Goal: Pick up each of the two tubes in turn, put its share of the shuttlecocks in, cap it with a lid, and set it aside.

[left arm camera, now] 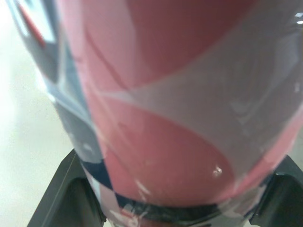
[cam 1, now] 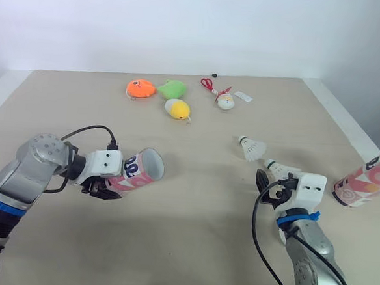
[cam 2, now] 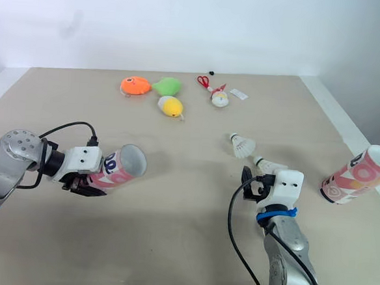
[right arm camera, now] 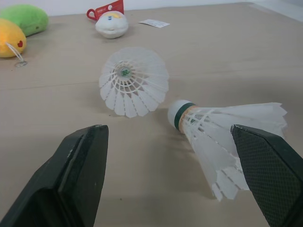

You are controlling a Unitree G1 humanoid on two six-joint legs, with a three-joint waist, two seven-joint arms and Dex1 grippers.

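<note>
Now the thing to look at is the near shuttlecock (right arm camera: pixel 222 137) — it lies on its side on the table (cam 1: pixel 189 247), just ahead of the right gripper (cam 1: pixel 268 187). That gripper is wide open and has nothing in it. The shuttlecock's long way runs across the gap, from one black finger toward the other. Its round cork end points to the robot's left and its feathers point to the robot's right. So I think the fingers would press on the cork and the feather tips, not on the sides — the wrist may need a turn first, or the feathers could get squashed.

The other shuttlecock (right arm camera: pixel 134 81) sits a little past the near shuttlecock, apart from it.

The left gripper (cam 1: pixel 103 187) is well off to the robot's left of the near shuttlecock. It is holding a pink tube (cam 1: pixel 142 168), tipped with its open mouth facing the shuttlecock's side. The right arm is much nearer, so this pick looks like its job. The second tube (cam 1: pixel 365 181) rests to the robot's right of the near shuttlecock, by the table edge.
</note>
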